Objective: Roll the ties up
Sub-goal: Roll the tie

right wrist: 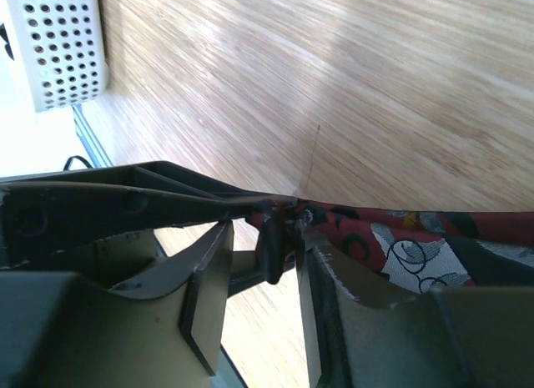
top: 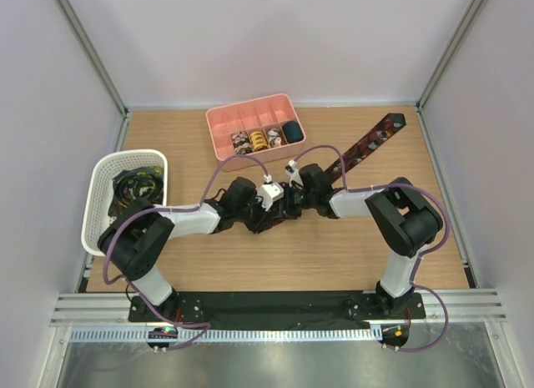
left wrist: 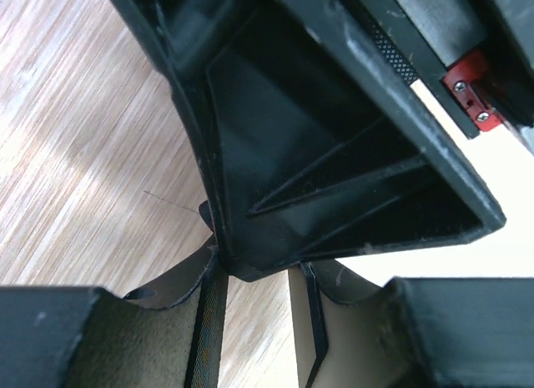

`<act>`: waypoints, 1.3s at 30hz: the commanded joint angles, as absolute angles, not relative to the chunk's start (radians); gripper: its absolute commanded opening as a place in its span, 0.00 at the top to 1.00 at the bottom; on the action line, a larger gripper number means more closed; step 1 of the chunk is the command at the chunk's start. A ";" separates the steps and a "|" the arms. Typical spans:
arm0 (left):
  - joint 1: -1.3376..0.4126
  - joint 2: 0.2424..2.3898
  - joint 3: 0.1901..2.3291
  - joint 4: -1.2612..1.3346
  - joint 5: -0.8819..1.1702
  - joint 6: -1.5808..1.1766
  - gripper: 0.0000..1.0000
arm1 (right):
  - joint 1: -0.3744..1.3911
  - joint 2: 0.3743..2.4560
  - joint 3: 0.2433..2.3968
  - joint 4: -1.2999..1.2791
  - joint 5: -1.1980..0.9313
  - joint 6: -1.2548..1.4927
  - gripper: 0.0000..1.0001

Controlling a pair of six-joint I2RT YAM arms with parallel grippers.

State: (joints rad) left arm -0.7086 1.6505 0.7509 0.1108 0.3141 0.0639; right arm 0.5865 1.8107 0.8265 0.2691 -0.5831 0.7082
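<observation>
Four coils (top: 265, 138) sat in the front cells of the tray (top: 219, 125), so that much of the job looked done. One tie (top: 367, 142) lay flat on the table (top: 334, 254), stretched from the far right corner down to the middle, where both claws met over its near end. Rolling had barely begun, to judge by the length left flat. The right gripper (right wrist: 263, 238) was set narrow, with the tie's red-printed end between its tips and a gap showing beside it. The left gripper (left wrist: 259, 271) was narrow too, but its tips were hidden against the other claw, so I could not tell whether it pinched anything. More ties (top: 138, 186) lay loose in the basket (top: 100, 175), waiting their turn
</observation>
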 commanded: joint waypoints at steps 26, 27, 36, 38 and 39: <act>-0.739 1.640 0.767 0.031 0.256 0.072 0.65 | 0.557 1.752 0.841 0.198 -0.555 0.664 0.86; -0.739 1.638 0.767 0.031 0.255 0.072 0.64 | 0.555 1.753 0.841 0.195 -0.551 0.663 0.89; -0.755 1.614 0.772 0.005 0.226 0.067 0.55 | 0.537 1.775 0.835 0.173 -0.541 0.621 0.99; -0.756 1.602 0.769 0.003 0.219 0.060 0.49 | 0.537 1.779 0.838 0.172 -0.545 0.618 0.99; -0.758 1.589 0.769 0.003 0.216 0.057 0.47 | 0.535 1.784 0.838 0.176 -0.551 0.617 0.99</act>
State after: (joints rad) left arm -0.7528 1.6310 0.7612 0.0559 0.2344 0.0605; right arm 0.5423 1.7741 0.8268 0.1734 -0.5518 0.6472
